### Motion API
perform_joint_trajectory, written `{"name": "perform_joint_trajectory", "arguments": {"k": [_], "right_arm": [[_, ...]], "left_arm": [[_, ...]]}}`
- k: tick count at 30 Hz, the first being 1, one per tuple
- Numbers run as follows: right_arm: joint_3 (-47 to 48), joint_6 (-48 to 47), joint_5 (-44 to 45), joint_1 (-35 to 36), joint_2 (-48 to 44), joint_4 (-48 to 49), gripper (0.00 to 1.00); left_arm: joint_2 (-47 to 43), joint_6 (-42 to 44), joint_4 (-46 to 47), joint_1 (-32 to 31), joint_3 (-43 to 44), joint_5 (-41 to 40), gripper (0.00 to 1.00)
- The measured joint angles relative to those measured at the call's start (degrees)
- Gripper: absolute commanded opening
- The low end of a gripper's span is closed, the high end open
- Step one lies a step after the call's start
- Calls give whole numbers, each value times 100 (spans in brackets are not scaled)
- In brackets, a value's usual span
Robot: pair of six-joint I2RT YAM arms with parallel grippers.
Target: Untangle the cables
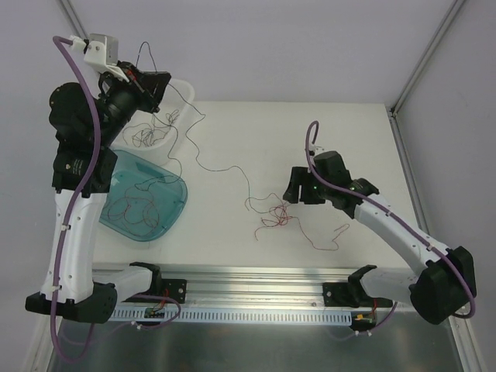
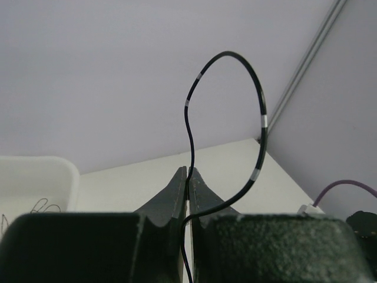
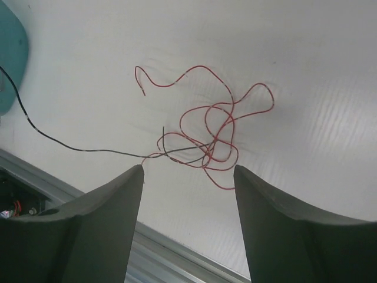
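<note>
Red curly cables [image 3: 219,141] lie knotted on the white table [image 1: 310,132] under the spread right gripper [image 3: 188,170]. The left gripper [image 2: 188,172] pinches one black wire [image 2: 263,118]. Two containers, a teal plastic tray [image 1: 180,203] and a white bin [image 1: 184,87], hold more cables.

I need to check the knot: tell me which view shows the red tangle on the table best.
Right wrist: the red tangle fills mid-frame, its loops and a crossing dark strand clear. Top external shows it small, loops barely separable. Left wrist misses it.

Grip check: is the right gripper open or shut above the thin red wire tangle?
Open: the right gripper holds its fingers wide apart, gripping nothing; the thin red wire tangle lies on the white table.
</note>
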Motion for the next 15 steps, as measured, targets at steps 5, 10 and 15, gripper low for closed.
{"name": "perform_joint_trajectory", "arguments": {"k": [5, 10, 15], "right_arm": [[-146, 136, -68, 238, 562, 566, 62], [-498, -52, -223, 238, 844, 778, 59], [-562, -164, -271, 238, 962, 820, 58]], "left_arm": [[-2, -151, 17, -140, -114, 245, 0], [-22, -262, 17, -437, -348, 319, 0], [-79, -286, 155, -813, -879, 382, 0]]}}
